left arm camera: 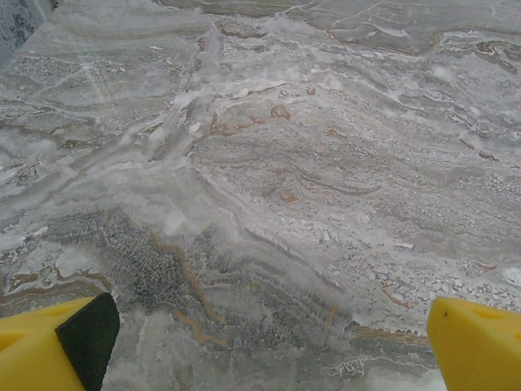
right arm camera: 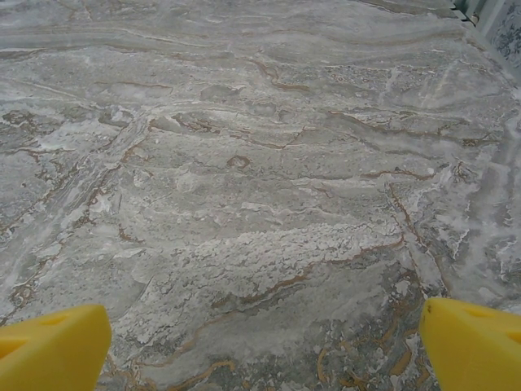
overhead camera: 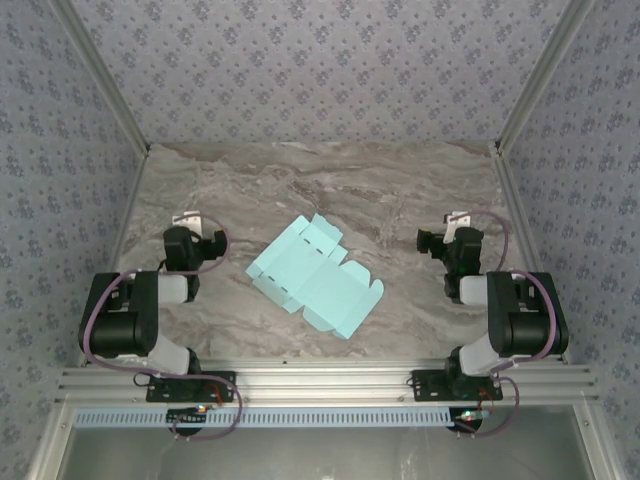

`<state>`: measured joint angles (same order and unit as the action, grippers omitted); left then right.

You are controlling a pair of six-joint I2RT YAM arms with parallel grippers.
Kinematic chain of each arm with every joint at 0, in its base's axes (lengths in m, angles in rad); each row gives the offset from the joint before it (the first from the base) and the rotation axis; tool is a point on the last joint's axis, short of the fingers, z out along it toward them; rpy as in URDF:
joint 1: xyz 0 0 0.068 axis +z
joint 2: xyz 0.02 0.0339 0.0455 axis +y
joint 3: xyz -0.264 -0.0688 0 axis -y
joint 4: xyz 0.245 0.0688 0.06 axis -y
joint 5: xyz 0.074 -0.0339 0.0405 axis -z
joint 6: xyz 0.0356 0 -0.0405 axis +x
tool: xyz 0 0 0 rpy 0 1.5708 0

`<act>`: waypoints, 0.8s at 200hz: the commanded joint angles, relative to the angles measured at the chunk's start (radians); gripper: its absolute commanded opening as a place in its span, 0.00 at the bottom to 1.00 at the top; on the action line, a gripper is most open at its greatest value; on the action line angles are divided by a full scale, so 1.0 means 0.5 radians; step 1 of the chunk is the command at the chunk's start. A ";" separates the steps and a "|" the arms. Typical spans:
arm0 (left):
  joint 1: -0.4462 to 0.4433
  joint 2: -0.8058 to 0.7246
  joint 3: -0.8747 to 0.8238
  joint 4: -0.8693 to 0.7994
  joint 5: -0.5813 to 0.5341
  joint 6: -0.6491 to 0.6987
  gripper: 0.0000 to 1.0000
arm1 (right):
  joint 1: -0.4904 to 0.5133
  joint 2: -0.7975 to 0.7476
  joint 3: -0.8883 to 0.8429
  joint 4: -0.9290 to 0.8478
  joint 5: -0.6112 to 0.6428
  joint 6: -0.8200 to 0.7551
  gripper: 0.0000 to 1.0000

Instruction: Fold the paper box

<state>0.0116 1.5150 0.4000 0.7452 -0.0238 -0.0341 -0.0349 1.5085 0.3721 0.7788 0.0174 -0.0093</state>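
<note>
Your left arm [overhead camera: 130,320] sits folded back on itself at the near left corner of the bench [overhead camera: 360,185], elbow low, with its wrist pointing away from you along the left side. Your right arm [overhead camera: 515,315] mirrors it at the near right corner, tucked in the same way with its wrist aimed up the right side.

The paper box [overhead camera: 315,275] lies between them in the middle of the bench, a little nearer the front edge, well apart from both arms. It is a flat, light turquoise card sheet, unfolded and turned at a slant, with small tabs along its edges and dashed crease lines across it.

Your left fingers [left arm camera: 41,350] are yellow, one with a black pad on its inner face, and they stand spread wide over bare marble with nothing between them. Your right fingers [right arm camera: 472,342] are spread just as wide above the bench surface, holding and touching nothing.
</note>
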 commanded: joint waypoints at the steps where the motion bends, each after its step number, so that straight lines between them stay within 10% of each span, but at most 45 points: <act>1: 0.010 0.026 0.056 0.068 -0.017 0.024 0.99 | -0.020 0.024 0.047 0.035 -0.038 -0.018 1.00; 96: 0.032 -0.047 0.047 0.034 -0.016 -0.003 0.99 | -0.012 -0.365 0.132 -0.413 0.343 0.116 1.00; 147: -0.026 -0.994 0.298 -1.127 -0.107 -0.295 0.99 | -0.039 -0.854 0.758 -1.538 0.371 0.609 1.00; 160: -0.034 -1.160 0.340 -1.346 -0.030 -0.363 0.99 | -0.092 -0.791 0.880 -1.604 0.018 0.677 1.00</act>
<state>0.0040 1.0714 0.5137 0.3412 -0.0841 -0.1234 -0.0471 1.0935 0.7036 0.2417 0.1432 0.1555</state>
